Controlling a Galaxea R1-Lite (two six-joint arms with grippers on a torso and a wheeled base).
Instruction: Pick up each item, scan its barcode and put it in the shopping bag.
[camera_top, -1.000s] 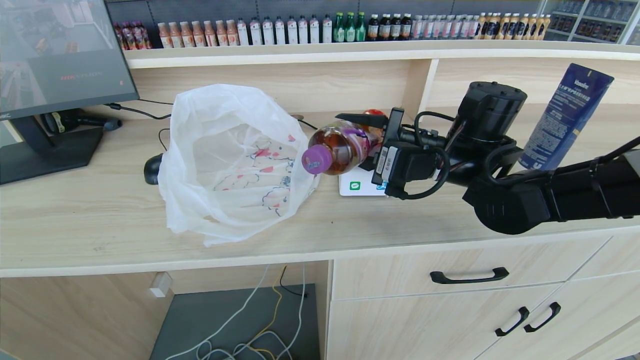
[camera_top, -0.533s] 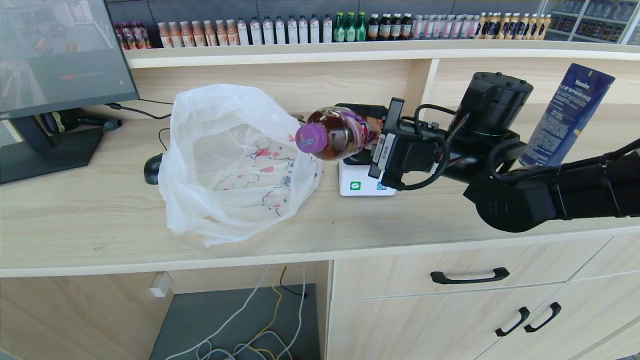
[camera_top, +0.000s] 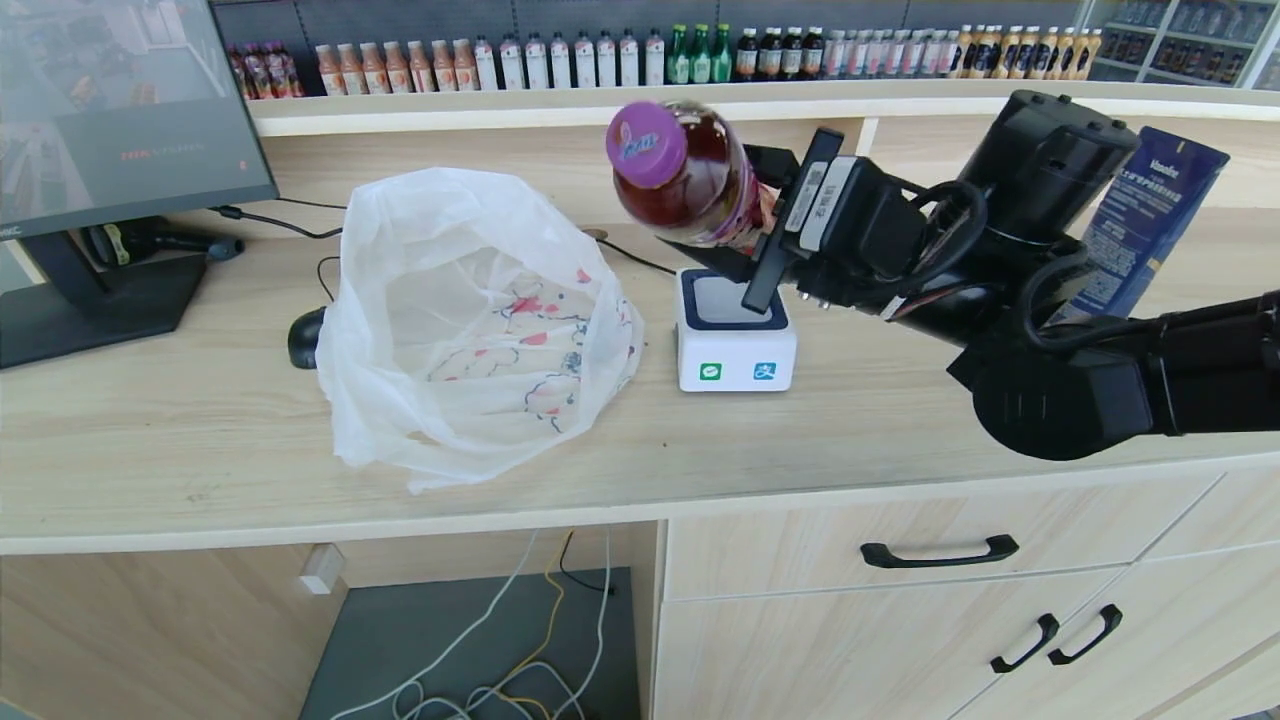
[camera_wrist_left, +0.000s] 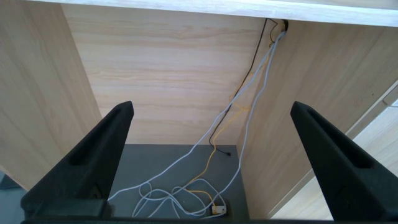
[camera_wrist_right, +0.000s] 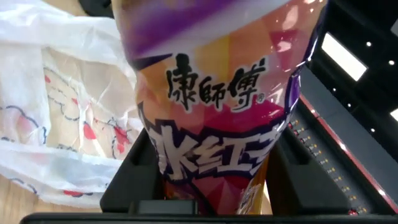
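My right gripper (camera_top: 745, 215) is shut on a drink bottle (camera_top: 690, 175) with a purple cap and dark red-brown liquid, held tilted in the air above the white barcode scanner (camera_top: 735, 340). In the right wrist view the bottle's purple and orange label (camera_wrist_right: 217, 118) sits between the black fingers (camera_wrist_right: 134, 168). The white plastic shopping bag (camera_top: 470, 320) stands open on the counter to the left of the scanner. A tall blue box (camera_top: 1140, 235) stands at the counter's right. My left gripper (camera_wrist_left: 211, 162) hangs open below the counter, over cables on the floor.
A monitor (camera_top: 120, 110) on a black stand sits at the counter's left, with a handheld scanner (camera_top: 150, 243) and a black mouse (camera_top: 303, 338) near the bag. A raised shelf (camera_top: 700, 100) with rows of bottles runs behind. Drawers with black handles (camera_top: 940, 553) are below.
My right gripper has lifted the bottle up from beside the bag's rim and tipped its cap upward, uncovering the scanner's top. The bag and the blue box have stayed put.
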